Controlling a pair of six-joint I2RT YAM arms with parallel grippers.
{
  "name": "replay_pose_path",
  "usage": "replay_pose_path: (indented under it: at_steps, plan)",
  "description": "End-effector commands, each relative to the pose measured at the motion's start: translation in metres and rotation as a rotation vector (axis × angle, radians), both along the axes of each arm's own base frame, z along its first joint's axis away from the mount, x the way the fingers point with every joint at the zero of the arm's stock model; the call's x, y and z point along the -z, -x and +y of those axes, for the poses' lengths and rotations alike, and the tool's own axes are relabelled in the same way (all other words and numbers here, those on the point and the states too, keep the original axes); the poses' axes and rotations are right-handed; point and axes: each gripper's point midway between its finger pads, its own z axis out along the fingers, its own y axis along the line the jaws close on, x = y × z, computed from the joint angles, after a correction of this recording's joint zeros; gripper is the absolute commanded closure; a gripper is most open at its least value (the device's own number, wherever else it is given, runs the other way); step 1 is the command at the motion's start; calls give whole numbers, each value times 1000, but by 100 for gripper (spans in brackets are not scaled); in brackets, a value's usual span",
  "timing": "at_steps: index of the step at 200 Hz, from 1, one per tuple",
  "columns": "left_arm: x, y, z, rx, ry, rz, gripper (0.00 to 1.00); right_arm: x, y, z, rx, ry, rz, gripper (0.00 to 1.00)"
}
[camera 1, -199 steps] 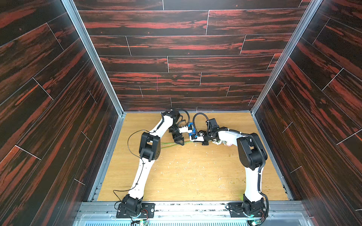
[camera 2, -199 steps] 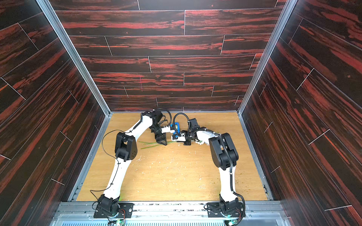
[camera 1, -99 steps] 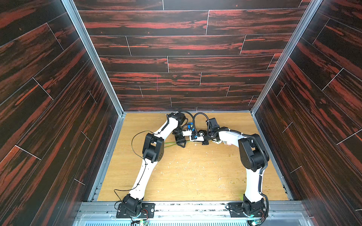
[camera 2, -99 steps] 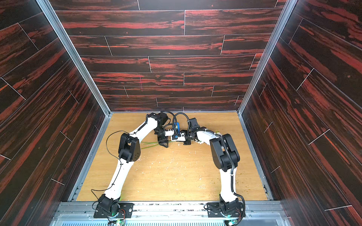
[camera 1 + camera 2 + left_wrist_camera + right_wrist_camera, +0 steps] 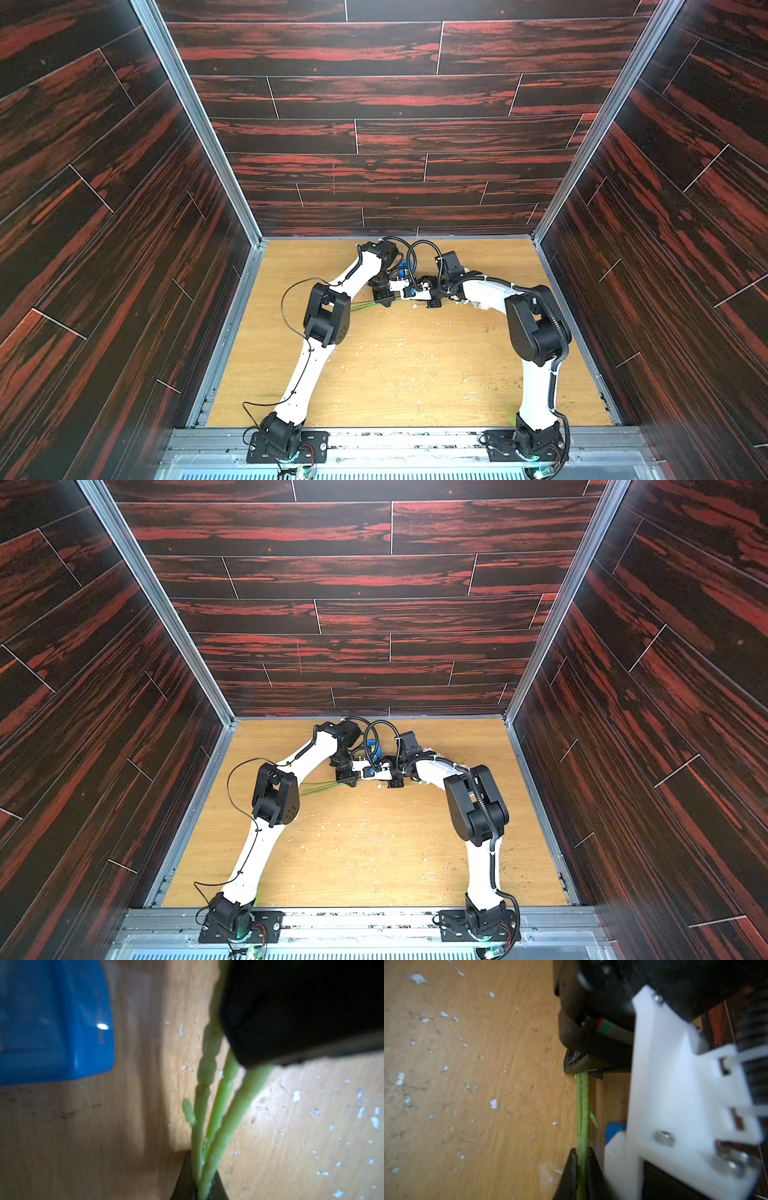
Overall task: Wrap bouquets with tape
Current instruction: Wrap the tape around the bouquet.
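green stems [image 5: 220, 1105], blue dispenser [image 5: 52, 1022], speckled tan table [image 5: 415, 374].

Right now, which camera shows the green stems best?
The left wrist view: the green stems show close up, three strands fanning apart. The right wrist view shows the stems bunched together. In both top views they are only faint thin lines.

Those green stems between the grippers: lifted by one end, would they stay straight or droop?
Probably fairly stiff: the green stems are long and thin but run straight, so a free end would likely stay straight. Likely to splay too, since the three strands fan apart away from the left gripper. Their knobbly surface should resist slipping.
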Motion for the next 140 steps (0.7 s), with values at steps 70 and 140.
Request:
replay_pose_path:
  at_steps: [70,140]
  plan:
    - [-49,-42,13,-55,-6,-438,100,-115,21,-33,224,-108,-221,57]
    - [-93,-57,3,-20,-2,-867,100,-203,-10,-49,409,-365,-136,16]
